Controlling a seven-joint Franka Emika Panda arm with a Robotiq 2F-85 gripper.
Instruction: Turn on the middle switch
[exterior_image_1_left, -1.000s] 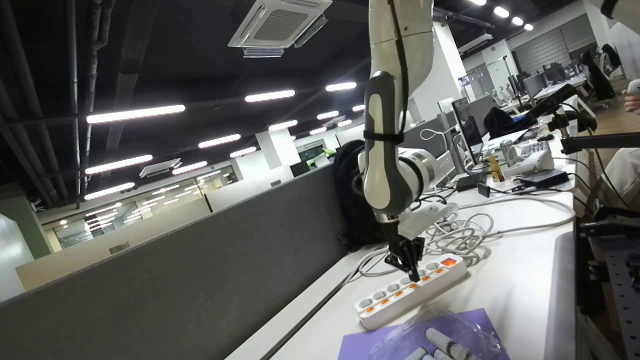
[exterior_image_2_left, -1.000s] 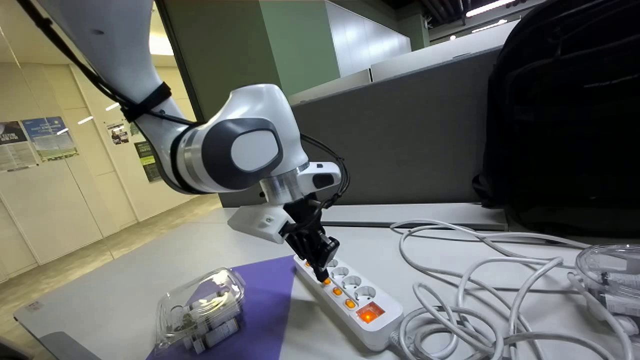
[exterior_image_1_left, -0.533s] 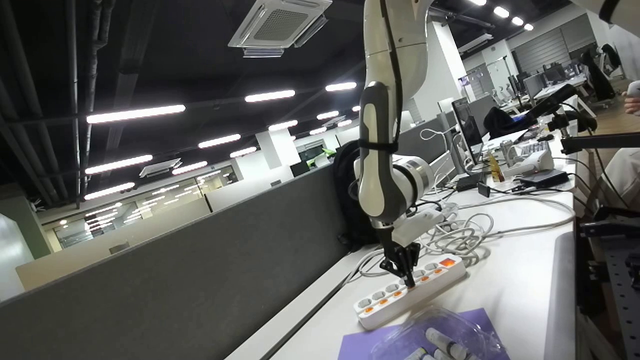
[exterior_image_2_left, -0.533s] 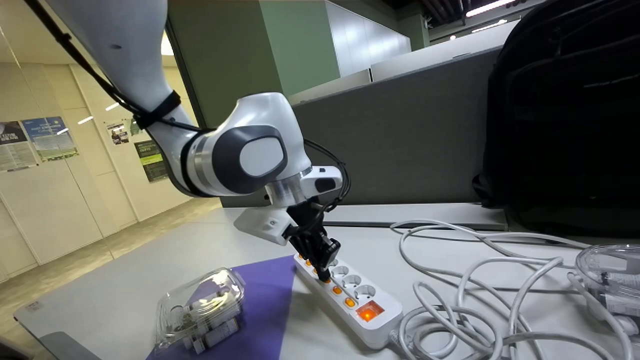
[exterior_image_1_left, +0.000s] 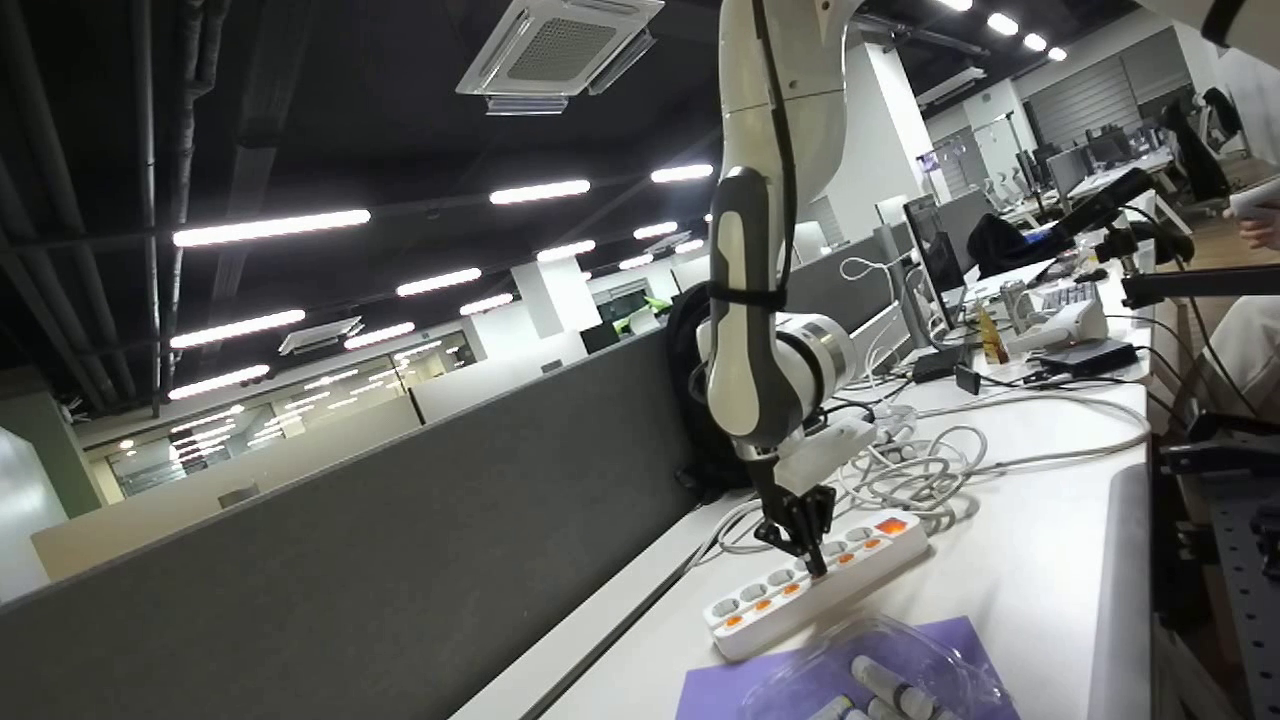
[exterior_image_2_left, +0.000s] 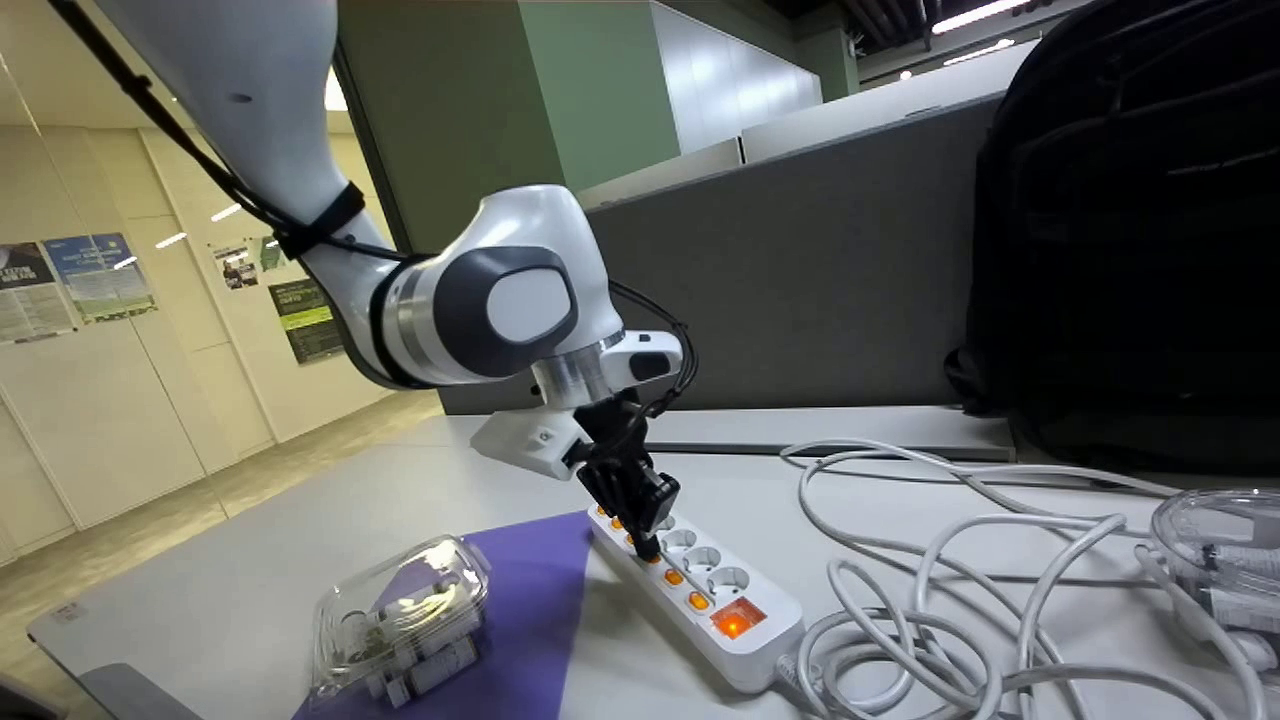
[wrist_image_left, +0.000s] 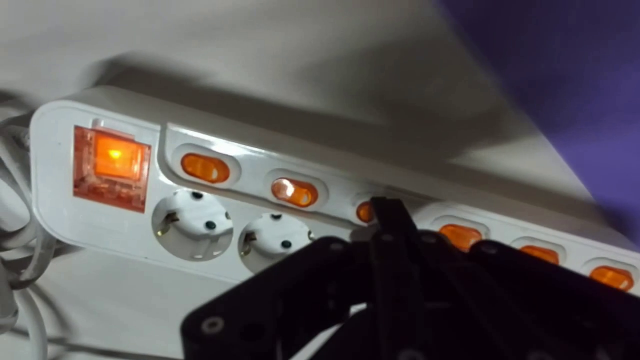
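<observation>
Approach looks done: my gripper (wrist_image_left: 390, 207), closed and empty, has its tip at the middle switch (wrist_image_left: 365, 212), partly hiding it, third small rocker from the lit main switch (wrist_image_left: 114, 165) on the power strip (wrist_image_left: 340, 202). Can't tell if it's pressed; confirming that and retreating remain.

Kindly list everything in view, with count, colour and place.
desk: one, white, foreground
divider: one, grey, behind desk
power strip: one, white, on desk
main switch: one, orange, strip's cable end
small switches: six, orange, along strip
sockets: six, white, along strip
sheet: one, purple, beside strip
cables: uncounted, mostly white, on desk
containers: two, clear, on sheet and by cables
cylinders: several, mostly white, in containers
bag: one, black, by divider
background things: many, varied, distant
robot arm: one, white-grey, over desk
robot hand: one, black, at third small switch from main switch
person's hand: one, pinkish, exterior view's right edge
</observation>
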